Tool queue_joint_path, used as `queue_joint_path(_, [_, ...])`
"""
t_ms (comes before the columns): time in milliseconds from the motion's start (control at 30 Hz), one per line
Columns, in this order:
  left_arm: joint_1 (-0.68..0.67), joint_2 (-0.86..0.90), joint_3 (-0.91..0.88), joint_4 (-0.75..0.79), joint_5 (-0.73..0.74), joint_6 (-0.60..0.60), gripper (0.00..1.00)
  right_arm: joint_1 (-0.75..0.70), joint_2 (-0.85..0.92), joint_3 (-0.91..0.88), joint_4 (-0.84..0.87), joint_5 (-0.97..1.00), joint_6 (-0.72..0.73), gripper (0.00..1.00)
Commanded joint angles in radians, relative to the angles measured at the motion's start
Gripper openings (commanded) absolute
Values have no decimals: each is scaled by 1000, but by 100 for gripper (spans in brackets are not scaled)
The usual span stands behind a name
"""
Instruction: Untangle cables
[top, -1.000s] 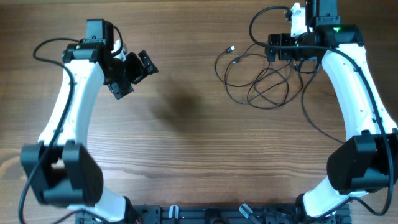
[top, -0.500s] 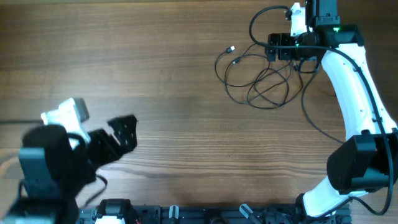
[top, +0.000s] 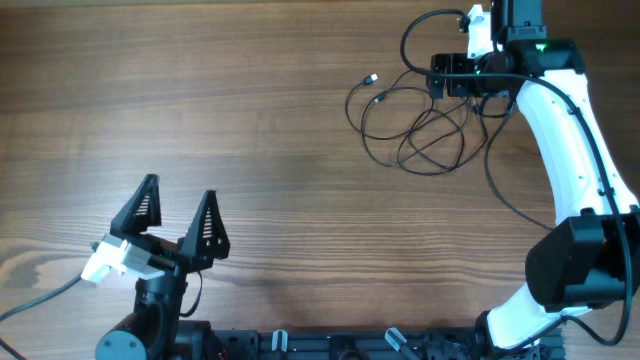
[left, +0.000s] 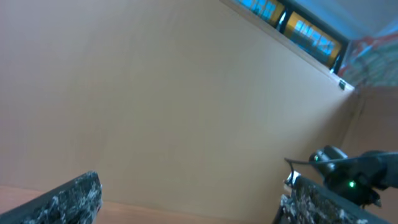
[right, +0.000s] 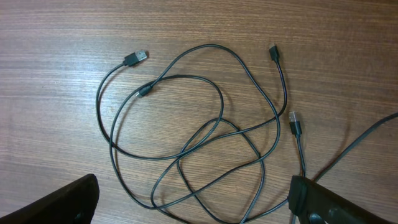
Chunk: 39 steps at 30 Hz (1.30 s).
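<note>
Cables (right: 219, 121) lie in one loose heap on the table (top: 300, 200), at the upper right of the overhead frame. As far as I can judge, the untangling has not begun: the loops cross one another several times in the middle of the heap, and no cord is pulled apart from the rest. Only the plug ends (right: 134, 58) stick out free at the edges.

The right gripper (right: 193, 182) hangs directly over the heap with its jaws wide apart, grasping nothing. The left gripper (top: 175, 215), at the lower left, is likewise released and empty, well apart from the cords.

How many cords there are I cannot tell. The lowest loops run off the bottom of the right wrist view, and overhead the heap's right end disappears under the arm. The left wrist view shows a wall (left: 155, 93), a high window and part of my right arm, not the heap.
</note>
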<state>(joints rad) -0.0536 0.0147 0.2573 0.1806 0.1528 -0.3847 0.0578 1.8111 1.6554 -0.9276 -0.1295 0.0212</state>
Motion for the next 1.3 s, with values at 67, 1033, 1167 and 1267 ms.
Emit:
queue_joint_path(67, [-4,-11,-171,162,-43,71,100,3,15,0,0,6,5,100])
queue_joint_path(1033, [-5,1,-252,-251,-69,63,100,34,-218,-1,0,6,5,100])
queue_joint_path(1167, [-5,1,-252,-251,-69,63,100,37,-537,-1,0,6,5,100])
queue_joint_path(1267, [-5,1,-252,-251,-69,63,100,37,-789,-1,-1,7,4,100])
